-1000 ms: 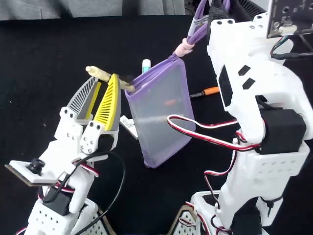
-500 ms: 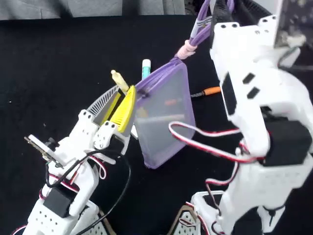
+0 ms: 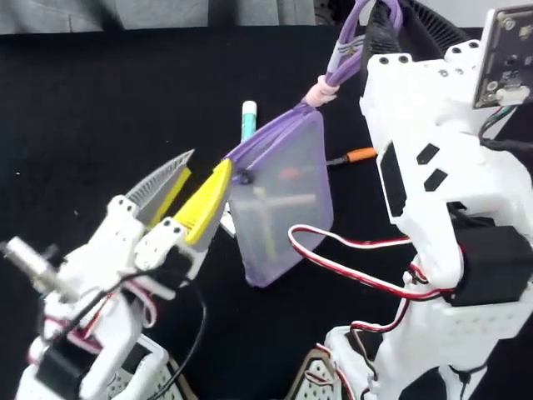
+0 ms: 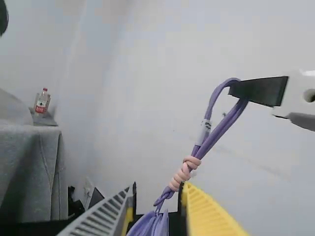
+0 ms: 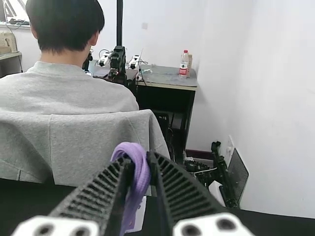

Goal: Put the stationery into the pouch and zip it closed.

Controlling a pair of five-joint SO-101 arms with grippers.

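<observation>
Your right end effector (image 5: 140, 162) is clamped on the purple strap (image 3: 337, 62). The pouch (image 3: 283, 192) hangs from it over the middle of the counter (image 3: 100, 100), its long axis slanting from the strap down toward the near edge. Your left end effector (image 3: 208, 160) stands apart, its yellow fingertip right at the pouch's mouth edge, on the side facing the counter's left edge.

Finding: the left arm is nearer the zipper line. A teal pen (image 3: 248, 117) lies beyond the mouth, toward the far edge. An orange pen (image 3: 360, 154) lies past the pouch's right side.
</observation>
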